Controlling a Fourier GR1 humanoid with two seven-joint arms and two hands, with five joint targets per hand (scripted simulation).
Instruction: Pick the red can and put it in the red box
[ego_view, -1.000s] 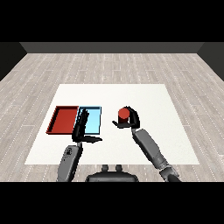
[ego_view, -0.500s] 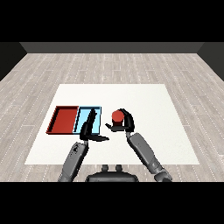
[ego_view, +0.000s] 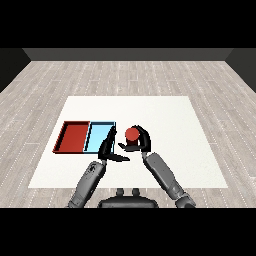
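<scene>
Head view: held the red can (ego_view: 132, 134) in the right hand (ego_view: 139, 141), fingers (ego_view: 144, 134) curled round its side. Stood upright in that grip, long axis vertical, round red top facing up toward the camera. Sat just right of the light blue tray (ego_view: 99, 136), above the white tabletop (ego_view: 175, 130) near its middle; could not tell whether touching the surface or lifted off it. Lay side by side, red tray (ego_view: 73, 136) at the left and light blue at the right, edges touching. Reached in from the lower left with the left hand (ego_view: 108, 148), fingers straight and relaxed over the near right corner of the light blue tray, thumb pointing toward the can, holding nothing. Stayed well apart from the red tray, with the blue one between.
</scene>
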